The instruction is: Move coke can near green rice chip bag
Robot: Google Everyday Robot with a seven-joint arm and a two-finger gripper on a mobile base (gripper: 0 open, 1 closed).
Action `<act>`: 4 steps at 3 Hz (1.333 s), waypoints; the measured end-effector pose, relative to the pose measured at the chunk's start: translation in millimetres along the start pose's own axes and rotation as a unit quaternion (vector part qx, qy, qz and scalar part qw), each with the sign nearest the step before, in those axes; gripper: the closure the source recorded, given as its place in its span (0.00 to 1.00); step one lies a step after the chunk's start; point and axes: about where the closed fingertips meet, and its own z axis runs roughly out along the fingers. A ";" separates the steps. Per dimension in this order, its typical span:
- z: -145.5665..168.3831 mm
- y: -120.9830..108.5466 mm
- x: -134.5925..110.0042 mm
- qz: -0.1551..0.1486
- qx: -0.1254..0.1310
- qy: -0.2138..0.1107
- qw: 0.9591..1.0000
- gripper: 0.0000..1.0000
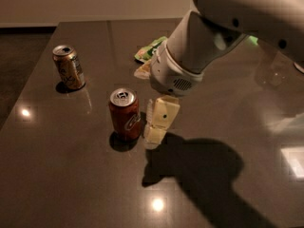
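The red coke can (125, 114) stands upright on the dark table (71, 175), left of centre. My gripper (156, 126) hangs from the big white arm (190, 51) and sits just to the right of the can, low over the table and very close to the can's side. The green rice chip bag (151, 49) lies flat further back. The arm hides most of it, and only its left end shows.
A gold patterned can (69, 67) stands upright at the back left of the table. The arm casts a wide shadow (199, 170) over the table to the right of the coke can. Bright light spots reflect off the tabletop.
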 end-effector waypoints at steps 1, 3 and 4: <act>11.3 2.5 -19.9 -0.011 -0.012 -0.014 1.000 0.00; 26.5 1.9 -42.4 -0.023 -0.029 -0.020 0.999 0.12; 29.6 -2.2 -43.1 -0.022 -0.032 -0.018 0.999 0.35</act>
